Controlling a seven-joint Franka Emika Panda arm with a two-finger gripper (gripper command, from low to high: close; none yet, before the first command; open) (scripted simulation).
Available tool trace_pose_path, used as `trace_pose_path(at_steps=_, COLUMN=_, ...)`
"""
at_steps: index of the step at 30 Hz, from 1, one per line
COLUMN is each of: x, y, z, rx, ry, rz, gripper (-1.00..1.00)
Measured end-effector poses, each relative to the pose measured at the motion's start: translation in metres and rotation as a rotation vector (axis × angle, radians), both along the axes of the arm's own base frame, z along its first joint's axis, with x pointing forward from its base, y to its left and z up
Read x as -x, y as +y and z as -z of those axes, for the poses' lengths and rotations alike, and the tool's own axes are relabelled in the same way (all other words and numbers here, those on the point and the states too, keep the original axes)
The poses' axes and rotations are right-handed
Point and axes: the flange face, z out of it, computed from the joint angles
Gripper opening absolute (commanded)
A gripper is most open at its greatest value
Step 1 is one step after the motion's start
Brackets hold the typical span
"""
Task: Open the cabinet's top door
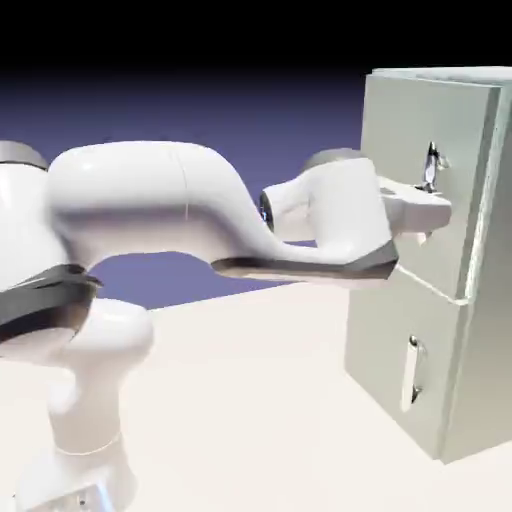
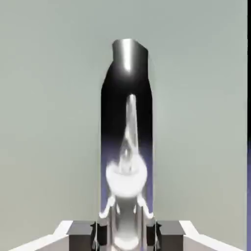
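Note:
The cabinet (image 1: 488,380) stands at the exterior view's right, pale grey-green, with two stacked doors. The top door (image 1: 400,130) is the taller panel, and its front looks about level with the lower door. Its silver bar handle (image 1: 432,162) shows just above my hand. My gripper (image 1: 430,200) is pressed up to the door and shut on that handle. In the hand view the handle (image 2: 127,122) rises large and shiny between the two grey fingertips (image 2: 83,236), with the top door (image 2: 49,122) filling the picture behind it. My gripper (image 2: 126,235) clasps the bar at its lower part.
The lower door (image 1: 385,340) has a shorter silver handle (image 1: 413,372) below my forearm. The white arm stretches from the exterior view's lower left across to the cabinet. A pale table top (image 1: 250,400) lies under it.

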Motion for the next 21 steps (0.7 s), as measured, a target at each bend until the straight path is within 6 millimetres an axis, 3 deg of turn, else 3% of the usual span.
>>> trace_pose_path(at_steps=10, x=0.048, y=0.038, z=0.0, rx=0.0, ry=0.0, rz=0.204, gripper=-1.0)
trace_pose_path(at_steps=21, x=0.084, y=0.081, z=0.0, rx=-0.001, ry=-0.001, rz=0.39, gripper=-1.0)
